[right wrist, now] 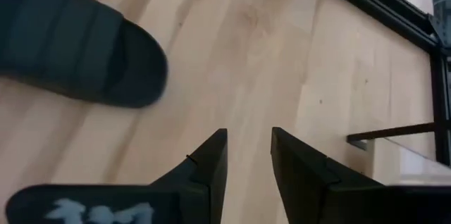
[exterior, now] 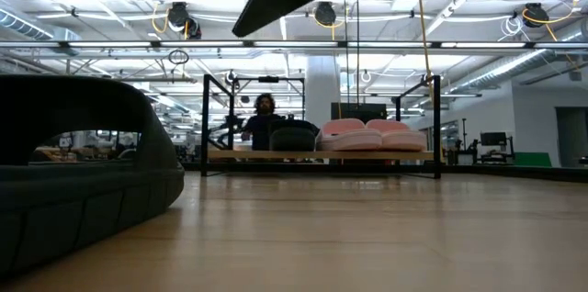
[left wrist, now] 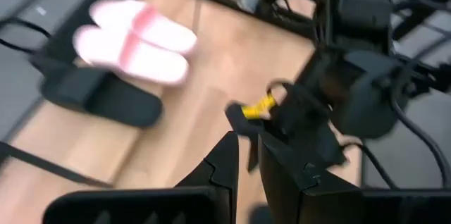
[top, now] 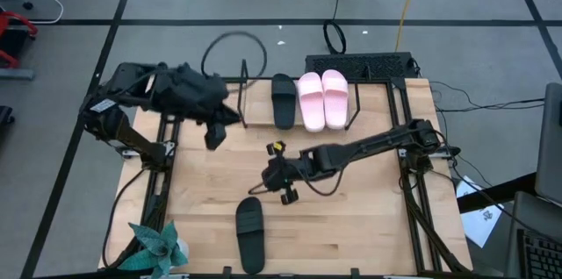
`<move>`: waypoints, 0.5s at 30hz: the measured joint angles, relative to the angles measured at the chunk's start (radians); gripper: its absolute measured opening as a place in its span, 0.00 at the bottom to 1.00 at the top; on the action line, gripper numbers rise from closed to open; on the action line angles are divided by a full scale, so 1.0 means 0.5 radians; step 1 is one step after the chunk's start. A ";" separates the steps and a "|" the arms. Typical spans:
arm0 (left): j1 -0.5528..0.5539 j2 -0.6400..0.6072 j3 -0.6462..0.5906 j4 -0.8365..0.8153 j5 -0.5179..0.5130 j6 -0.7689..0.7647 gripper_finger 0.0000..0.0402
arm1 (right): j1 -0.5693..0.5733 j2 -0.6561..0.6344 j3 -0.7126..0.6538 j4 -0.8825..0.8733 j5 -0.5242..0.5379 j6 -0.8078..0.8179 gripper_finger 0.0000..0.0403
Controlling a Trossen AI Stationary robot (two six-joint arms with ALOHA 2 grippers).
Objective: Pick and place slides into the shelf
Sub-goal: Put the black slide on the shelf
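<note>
The shelf stands at the table's far edge. It holds one black slide and the pale pink pair side by side; they also show in the low view. The second black slide lies flat on the table near the front edge, large at the left of the low view. My left gripper hangs above the table to the left of the shelf, its fingers a narrow gap apart and empty. My right gripper hovers over the table's middle, open and empty, beyond that slide.
A green plant stands at the near left corner. A dark box lies behind the shelf. Black frame rails run along the table's left and right sides. A person sits beyond the table. Bare wood lies between shelf and slide.
</note>
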 joint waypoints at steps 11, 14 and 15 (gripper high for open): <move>-0.748 0.089 0.000 -0.032 -0.118 -0.442 0.13 | 0.218 -0.134 0.000 -0.507 0.508 0.815 0.24; -0.938 0.184 0.000 -0.032 -0.139 -0.549 0.13 | 0.274 -0.239 0.000 -0.668 0.510 1.110 0.24; -1.000 0.218 0.000 -0.032 -0.158 -0.573 0.13 | 0.289 -0.281 0.000 -0.729 0.517 1.223 0.24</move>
